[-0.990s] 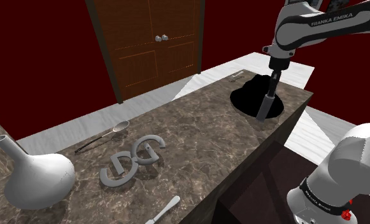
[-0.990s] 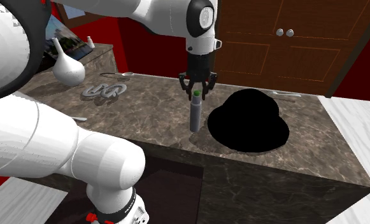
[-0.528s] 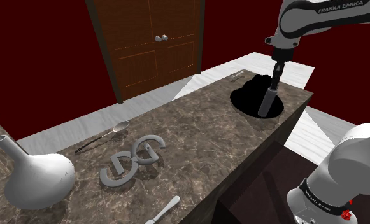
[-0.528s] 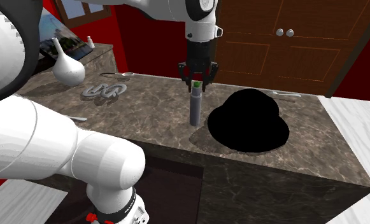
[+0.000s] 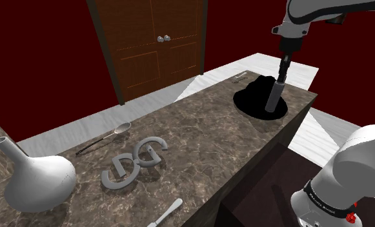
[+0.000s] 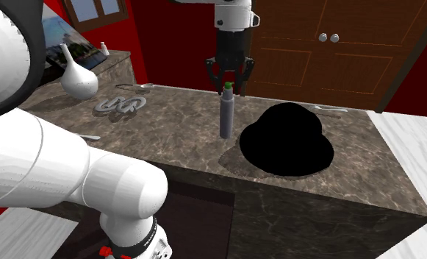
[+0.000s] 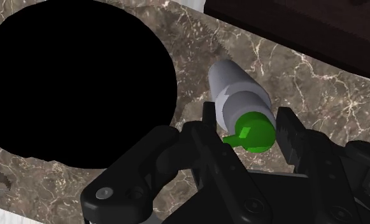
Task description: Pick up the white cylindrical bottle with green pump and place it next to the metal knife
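A grey-white cylindrical bottle (image 5: pixel 273 97) (image 6: pixel 227 118) (image 7: pixel 231 83) with a green pump (image 7: pixel 253 130) hangs upright, a little above the marble counter (image 5: pixel 199 135). It is beside the round black area (image 5: pixel 253 98) (image 6: pixel 286 138). My gripper (image 5: pixel 283 68) (image 6: pixel 228 84) (image 7: pixel 247 124) comes straight down onto the bottle and is shut on its pump top, one finger on each side. The metal knife (image 5: pixel 165 213) lies far off at the counter's front edge, toward the shoulder view's lower left.
A white round-bellied vase (image 5: pixel 34 177) (image 6: pixel 79 77), grey letter-shaped pieces (image 5: pixel 134 164) (image 6: pixel 120 104) and a spoon (image 5: pixel 105 137) lie along the counter. A small utensil (image 5: pixel 241 76) (image 6: pixel 329 109) lies behind the black area. A brown double door (image 5: pixel 153 45) stands beyond.
The gripper has risen straight up with the bottle clasped in it. The bottle's base has left the counter. Nothing else has moved.
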Robot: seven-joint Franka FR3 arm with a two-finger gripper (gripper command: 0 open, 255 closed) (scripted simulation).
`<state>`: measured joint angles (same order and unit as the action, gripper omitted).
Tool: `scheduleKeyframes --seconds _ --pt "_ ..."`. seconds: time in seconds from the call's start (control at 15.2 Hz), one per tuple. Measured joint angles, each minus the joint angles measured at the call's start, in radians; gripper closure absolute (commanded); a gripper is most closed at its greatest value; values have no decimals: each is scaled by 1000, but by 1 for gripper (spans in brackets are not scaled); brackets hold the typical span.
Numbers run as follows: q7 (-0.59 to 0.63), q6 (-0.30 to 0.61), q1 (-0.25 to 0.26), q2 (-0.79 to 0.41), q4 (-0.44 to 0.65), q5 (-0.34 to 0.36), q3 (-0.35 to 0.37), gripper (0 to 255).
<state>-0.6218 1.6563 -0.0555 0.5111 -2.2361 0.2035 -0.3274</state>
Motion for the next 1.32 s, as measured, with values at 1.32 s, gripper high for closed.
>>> scheduleKeyframes --seconds 1.32 --pt "-24 -262 15 -58 320 -27 23 255"
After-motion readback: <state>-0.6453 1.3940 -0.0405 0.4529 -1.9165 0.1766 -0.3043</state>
